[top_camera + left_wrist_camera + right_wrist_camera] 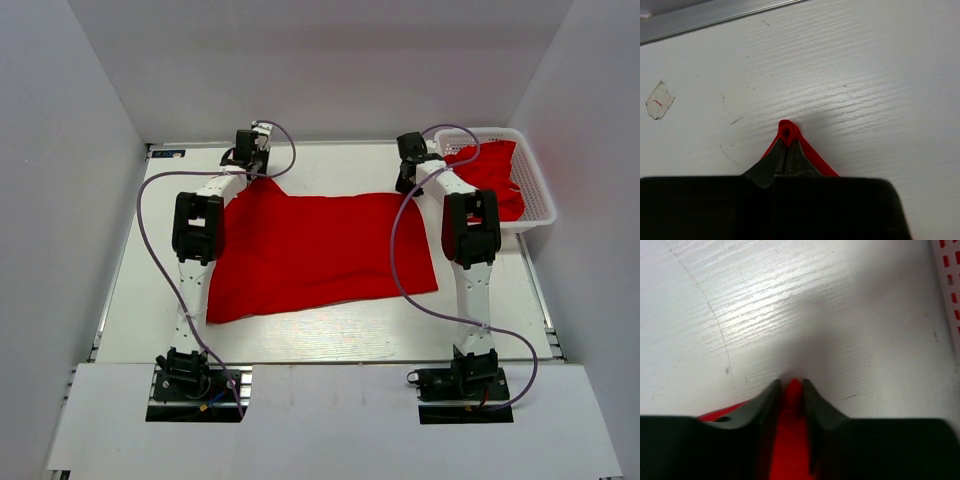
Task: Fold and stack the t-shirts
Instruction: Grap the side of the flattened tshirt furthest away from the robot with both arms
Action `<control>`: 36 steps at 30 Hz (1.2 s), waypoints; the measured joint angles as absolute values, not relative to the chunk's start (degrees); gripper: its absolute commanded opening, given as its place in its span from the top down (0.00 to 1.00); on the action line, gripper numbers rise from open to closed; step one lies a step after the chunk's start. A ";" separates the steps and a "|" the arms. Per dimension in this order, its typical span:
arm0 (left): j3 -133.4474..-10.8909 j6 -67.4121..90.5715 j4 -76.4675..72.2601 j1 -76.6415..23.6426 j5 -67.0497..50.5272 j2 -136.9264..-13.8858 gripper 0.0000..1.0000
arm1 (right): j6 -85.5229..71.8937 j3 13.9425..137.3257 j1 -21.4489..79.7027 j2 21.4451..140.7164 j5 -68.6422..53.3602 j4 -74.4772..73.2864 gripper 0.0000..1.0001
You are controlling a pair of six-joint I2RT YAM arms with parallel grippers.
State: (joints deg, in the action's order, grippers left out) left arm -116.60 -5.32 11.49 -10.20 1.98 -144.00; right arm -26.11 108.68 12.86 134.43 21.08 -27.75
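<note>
One shirt [320, 250] lies spread flat on table [330, 335] between the arms. Left gripper [787, 142]: pinched tight on the shirt's far left corner. Right gripper [791, 386]: jaws narrow, far right corner between them; clamped or not, cannot tell. More shirts [495, 170] heaped in basket [538, 195], far right.

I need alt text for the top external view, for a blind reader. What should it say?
A red t-shirt lies spread on a white table, with the left gripper and right gripper each at one of its far corners. More red cloth lies in a white basket at the far right.
</note>
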 measured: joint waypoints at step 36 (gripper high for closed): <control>-71.44 -0.21 10.66 -10.90 1.32 -103.18 1.00 | -16.16 83.22 12.88 115.63 18.06 -11.60 1.00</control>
State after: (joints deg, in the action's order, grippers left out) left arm -71.44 -0.21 10.66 -10.90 1.32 -103.18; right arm -16.16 83.22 12.88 115.63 18.06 -11.60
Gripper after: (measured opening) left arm 0.025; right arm 0.029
